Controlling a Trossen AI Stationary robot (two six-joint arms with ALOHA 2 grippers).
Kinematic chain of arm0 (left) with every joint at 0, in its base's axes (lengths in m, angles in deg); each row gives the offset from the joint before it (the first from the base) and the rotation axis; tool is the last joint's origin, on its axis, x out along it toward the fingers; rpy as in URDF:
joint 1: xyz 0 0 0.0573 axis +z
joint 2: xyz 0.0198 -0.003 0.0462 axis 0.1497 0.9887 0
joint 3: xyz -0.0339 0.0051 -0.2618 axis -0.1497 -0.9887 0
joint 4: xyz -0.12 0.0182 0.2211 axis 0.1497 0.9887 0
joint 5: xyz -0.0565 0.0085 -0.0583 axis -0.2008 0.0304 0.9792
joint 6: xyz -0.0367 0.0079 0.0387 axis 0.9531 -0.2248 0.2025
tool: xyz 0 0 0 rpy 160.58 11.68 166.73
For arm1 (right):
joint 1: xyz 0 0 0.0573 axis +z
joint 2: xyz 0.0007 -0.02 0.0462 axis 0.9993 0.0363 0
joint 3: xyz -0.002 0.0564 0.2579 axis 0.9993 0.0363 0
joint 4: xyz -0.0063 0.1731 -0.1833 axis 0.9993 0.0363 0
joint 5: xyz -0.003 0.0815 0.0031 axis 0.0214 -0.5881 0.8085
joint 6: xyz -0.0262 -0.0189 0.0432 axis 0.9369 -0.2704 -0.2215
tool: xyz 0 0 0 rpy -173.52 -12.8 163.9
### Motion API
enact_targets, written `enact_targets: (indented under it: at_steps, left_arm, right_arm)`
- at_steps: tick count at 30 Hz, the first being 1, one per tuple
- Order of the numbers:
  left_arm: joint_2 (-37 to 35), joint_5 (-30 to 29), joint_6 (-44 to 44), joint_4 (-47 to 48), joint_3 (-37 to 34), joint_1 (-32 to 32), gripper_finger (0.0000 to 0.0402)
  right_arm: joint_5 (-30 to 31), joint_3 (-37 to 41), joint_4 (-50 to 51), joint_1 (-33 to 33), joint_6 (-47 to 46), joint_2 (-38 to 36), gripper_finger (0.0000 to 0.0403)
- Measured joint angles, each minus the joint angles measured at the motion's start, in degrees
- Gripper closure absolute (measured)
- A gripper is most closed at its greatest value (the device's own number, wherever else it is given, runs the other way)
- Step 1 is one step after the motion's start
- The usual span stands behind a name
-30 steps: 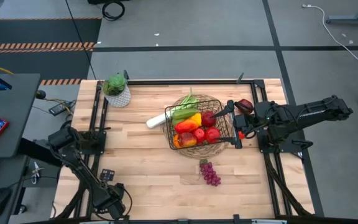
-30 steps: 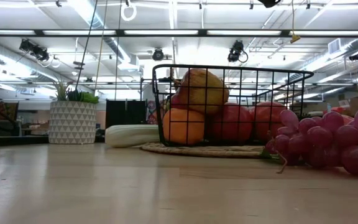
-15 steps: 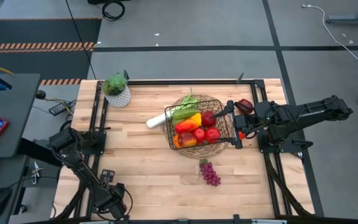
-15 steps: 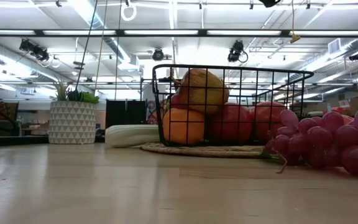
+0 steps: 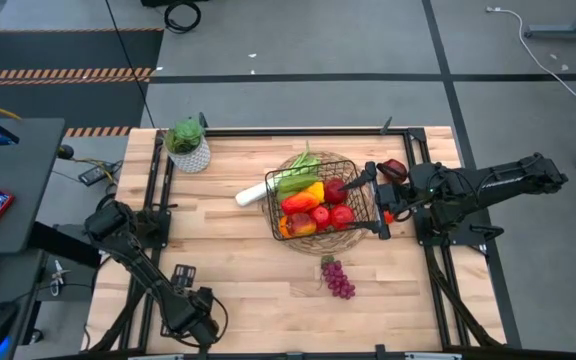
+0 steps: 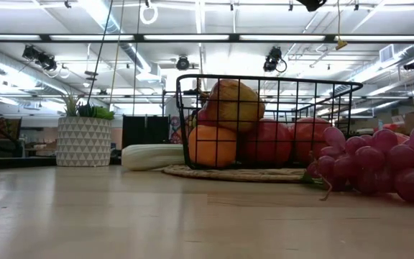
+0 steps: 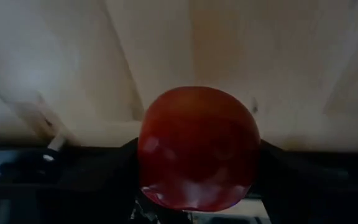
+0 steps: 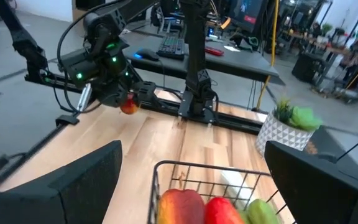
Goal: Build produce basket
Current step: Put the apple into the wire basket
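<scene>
The black wire basket [image 5: 320,198] stands on a round wicker mat at the table's middle, filled with red apples, a yellow and an orange piece, and behind the basket lies a leek whose white end [image 5: 251,194] sticks out to the left. Purple grapes [image 5: 338,278] lie on the wood in front of it. My left gripper [image 5: 196,312] is at the table's near left corner, shut on a red apple [image 7: 197,146]. My right gripper [image 5: 376,198] is open at the basket's right end, with the basket's rim [image 8: 197,168] showing between its fingers. My left gripper pinches the red apple by two opposite sides [image 7: 146,155] between its two fingers. The apple fills the gap between them. In the right wrist view the apple [image 8: 128,107] sits at the lower end of the gripper, above the wood at the table's near left corner.
A white patterned pot with a green plant [image 5: 188,146] stands at the far left corner. Black frame rails run along the table's left and right edges. The grapes [image 6: 379,165] lie close to the low camera. Bare wood stretches across the near left part of the table.
My left arm has shifted a little toward the table's right edge with the apple now in its fingers. The right arm, the basket and the grapes have kept still.
</scene>
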Motion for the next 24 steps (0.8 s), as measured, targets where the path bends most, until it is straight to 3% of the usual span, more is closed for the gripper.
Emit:
enact_targets:
  at_steps: [8, 17, 24]
  left_arm:
    - [-0.02, -6.42, 1.98, -1.01, 0.0, 1.6, 0.0063]
    - [-0.04, -7.17, 1.56, -1.42, -0.28, 3.15, 0.0056]
    - [-0.04, -9.21, 6.44, -11.83, -0.31, 4.68, 0.0056]
  right_arm:
    - [0.0, 0.0, 0.24, 0.0, -3.22, 0.02, 0.0003]
    - [0.0, 0.0, 0.27, 0.0, -5.16, 0.0, 0.0003]
    - [0.0, 0.0, 0.3, 0.0, -5.18, 0.02, 0.0003]
